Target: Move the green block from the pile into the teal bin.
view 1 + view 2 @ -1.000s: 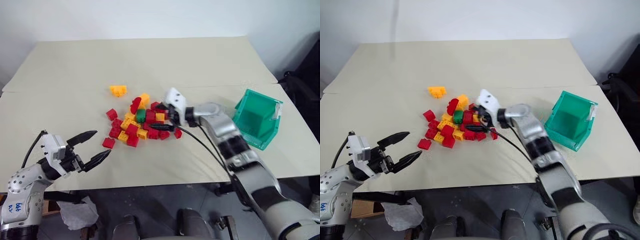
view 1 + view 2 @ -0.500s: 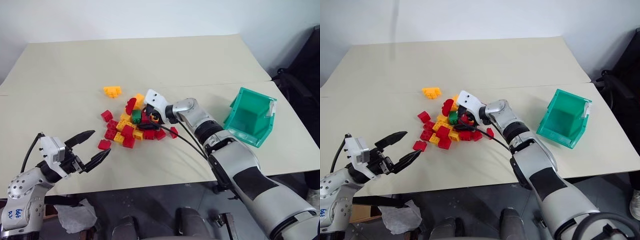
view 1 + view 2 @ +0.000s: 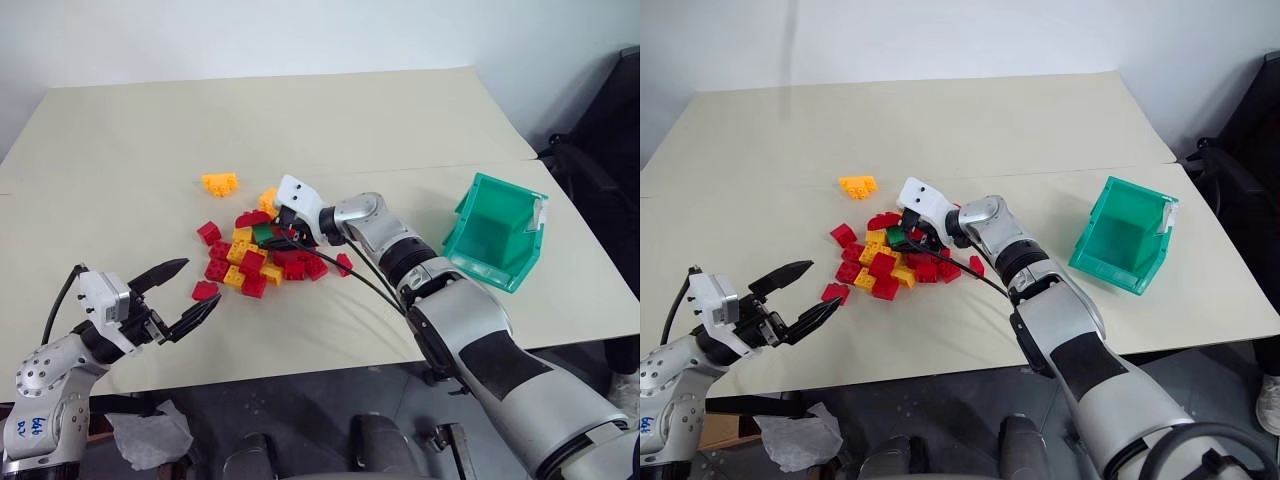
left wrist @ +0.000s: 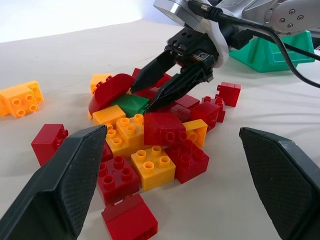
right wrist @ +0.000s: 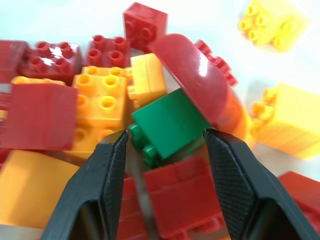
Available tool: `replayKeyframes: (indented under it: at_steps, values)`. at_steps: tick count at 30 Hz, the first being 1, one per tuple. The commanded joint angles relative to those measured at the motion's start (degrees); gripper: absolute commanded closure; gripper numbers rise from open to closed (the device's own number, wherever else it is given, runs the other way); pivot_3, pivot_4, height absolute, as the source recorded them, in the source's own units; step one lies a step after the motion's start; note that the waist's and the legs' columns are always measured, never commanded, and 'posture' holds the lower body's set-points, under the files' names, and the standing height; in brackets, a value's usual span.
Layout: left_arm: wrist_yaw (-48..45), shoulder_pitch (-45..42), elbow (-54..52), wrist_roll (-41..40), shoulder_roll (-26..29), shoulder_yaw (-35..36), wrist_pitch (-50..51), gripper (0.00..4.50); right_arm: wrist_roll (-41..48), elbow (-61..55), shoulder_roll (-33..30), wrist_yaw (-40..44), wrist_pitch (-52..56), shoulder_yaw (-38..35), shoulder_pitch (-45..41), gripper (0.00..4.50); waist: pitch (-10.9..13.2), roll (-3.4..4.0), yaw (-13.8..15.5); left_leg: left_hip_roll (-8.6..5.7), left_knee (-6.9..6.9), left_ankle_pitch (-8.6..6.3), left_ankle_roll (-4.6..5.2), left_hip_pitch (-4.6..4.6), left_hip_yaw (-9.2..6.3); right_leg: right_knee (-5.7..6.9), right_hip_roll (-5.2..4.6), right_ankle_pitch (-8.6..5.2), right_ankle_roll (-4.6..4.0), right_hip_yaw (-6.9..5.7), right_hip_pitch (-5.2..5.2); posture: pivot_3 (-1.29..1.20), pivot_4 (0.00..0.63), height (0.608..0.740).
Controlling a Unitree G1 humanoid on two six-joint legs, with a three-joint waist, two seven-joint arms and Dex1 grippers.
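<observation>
Green block: the green block (image 5: 172,125) lay in the pile (image 3: 262,255), near its middle, half under a rounded red brick (image 5: 200,80) and against yellow-orange bricks (image 5: 102,100); its studs pointed sideways.
Right hand: the right hand (image 4: 150,89) reached into the pile with its two black fingers (image 5: 107,175) partly apart, one on each side of the green block and just beside it; whether they touched it could not be told. The block rested on the bricks, not lifted.
Left hand: the left hand (image 3: 183,295) hovered off the near left edge of the pile, fingers spread wide and holding nothing, a lone red brick (image 3: 205,290) just beyond its tips.
Pile: red and yellow-orange studded bricks heaped in the middle of the beige surface (image 3: 300,120), with a yellow-orange piece (image 3: 219,183) lying apart on the far side.
Teal bin: the teal bin (image 3: 497,232) stood on the surface well to the right of the pile, tilted, its open side up and toward the pile, a white label (image 3: 541,213) at its rim.
</observation>
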Motion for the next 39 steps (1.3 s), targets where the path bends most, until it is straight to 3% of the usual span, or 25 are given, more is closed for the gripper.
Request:
replayKeyframes:
  at_steps: [1, 7, 13, 14, 39]
  values:
    - [0.1, -0.5, -1.2, -0.8, -0.3, 0.6, -0.6, 0.00, -0.4, -0.6, 0.8, -1.8, -2.3, -1.2, -0.7, 1.99, 0.0, 0.00, 0.0, 0.00, 0.00, 0.00, 0.00, 0.00, 0.00, 0.00, 0.00, 0.00, 0.00, 0.00, 0.00, 0.00, 0.150, 0.740]
    - [0.2, -0.7, -1.2, -0.8, -0.1, 0.8, -0.5, 0.00, 1.1, 0.6, 2.9, -3.9, -2.0, -3.5, -0.3, 1.99, 0.0, 0.00, -0.1, 0.00, -0.01, 0.00, -0.01, 0.00, 0.00, 0.00, 0.00, 0.00, 0.00, 0.00, 0.00, 0.00, 0.150, 0.740]
    - [0.4, -0.4, -1.5, -0.9, -0.1, 1.3, -0.6, 0.00, 0.3, 1.3, 4.0, 0.5, -0.4, -4.1, 0.2, 0.11, 0.0, 0.00, -0.1, 0.00, 0.00, 0.00, -0.01, 0.00, 0.00, 0.01, 0.00, 0.00, 0.00, 0.00, 0.01, 0.00, 0.150, 0.740]
    - [0.4, -0.3, -1.5, -0.9, -0.1, 1.3, -0.6, 0.00, -0.1, 1.4, 4.0, 0.9, 0.0, -3.9, 0.2, 0.05, 0.0, 0.00, -0.1, 0.00, 0.00, 0.00, 0.00, 0.00, 0.00, 0.01, 0.00, 0.00, 0.00, 0.00, 0.01, 0.00, 0.150, 0.740]
    - [0.7, -0.7, -1.1, -0.2, -1.3, 0.6, -1.5, 0.00, -2.3, 3.9, 3.6, -7.3, 1.7, -6.9, -0.9, 0.05, 0.0, -0.01, -0.1, 0.00, 0.09, 0.00, -0.01, 0.03, -0.01, 0.09, 0.00, 0.00, 0.00, 0.03, 0.05, 0.00, 0.150, 0.740]
